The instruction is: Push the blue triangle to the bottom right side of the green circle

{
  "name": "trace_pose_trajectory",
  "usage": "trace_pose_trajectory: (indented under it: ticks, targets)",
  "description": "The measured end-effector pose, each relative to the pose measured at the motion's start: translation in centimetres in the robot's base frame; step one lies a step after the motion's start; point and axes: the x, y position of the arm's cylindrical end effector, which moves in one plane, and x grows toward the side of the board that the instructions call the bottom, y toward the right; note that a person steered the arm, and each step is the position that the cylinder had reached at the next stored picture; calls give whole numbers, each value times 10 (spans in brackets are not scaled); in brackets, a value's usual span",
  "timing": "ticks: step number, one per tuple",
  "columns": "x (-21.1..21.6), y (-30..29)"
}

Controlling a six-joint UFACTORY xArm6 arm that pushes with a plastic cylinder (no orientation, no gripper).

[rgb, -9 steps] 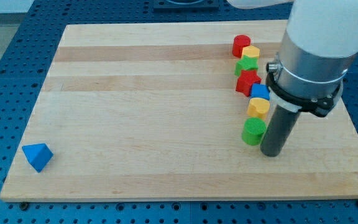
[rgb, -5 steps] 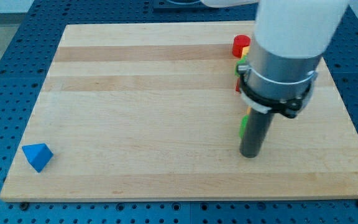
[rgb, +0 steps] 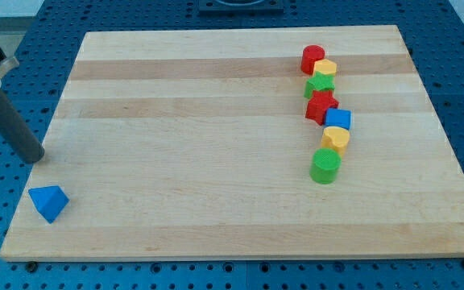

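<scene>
While the wooden board (rgb: 216,161) lay mostly bare, the dark rod (rgb: 10,121) stood at its left edge, slanting down from the view's top left. The rod carried nothing that could clench or release, and it grasped nothing.

Far to the right of my tip (rgb: 32,158), well apart, a column of blocks ran down the board: red circle (rgb: 313,58), yellow block (rgb: 326,68), green star (rgb: 321,84), red star (rgb: 321,105), blue cube (rgb: 337,119), second yellow block (rgb: 335,138), and the green circle (rgb: 325,167) at its foot.

The blue triangle (rgb: 48,202) sat just below my tip and slightly right, not touching.

You needed my tip round on the triangle's left face first. Then a long rightward push, aimed to pass under the green circle. Kept low, I judged, it would spare the column.
</scene>
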Motion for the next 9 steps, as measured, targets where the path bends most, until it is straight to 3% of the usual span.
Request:
trace_pose_trajectory:
  ticks: [1,2,3,4,5,7,8,9]
  targets:
    - [23,0]
    - [71,2]
    - [87,37]
    - [87,112]
    - [87,151]
    - [83,57]
    - [54,96]
    - [51,189]
